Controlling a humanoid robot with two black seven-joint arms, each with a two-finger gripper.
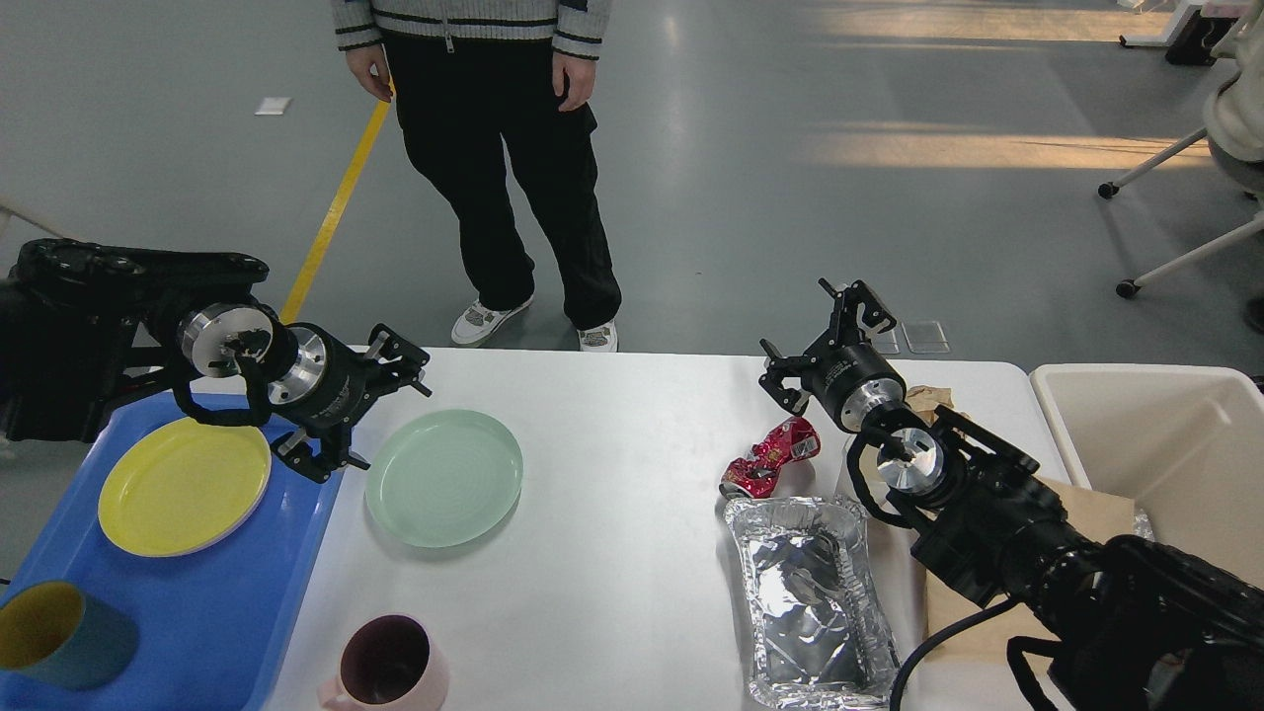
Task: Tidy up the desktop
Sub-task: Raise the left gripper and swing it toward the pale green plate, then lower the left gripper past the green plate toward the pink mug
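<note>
The white desktop (612,474) spans the view. On it lie a green plate (444,477), a pink mug (387,665), a crushed red can (770,456), a foil tray (810,597) and brown paper (1091,513). A blue tray (227,602) at the left holds a yellow plate (185,483) and a teal cup (59,634). My left gripper (380,407) stands open just left of the green plate, holding nothing. Above the far edge, beyond the red can, my right gripper (822,341) is open and empty.
A cream bin (1165,454) stands off the table's right end. A person (494,168) stands close behind the far edge. Office chair legs (1175,207) show at the far right.
</note>
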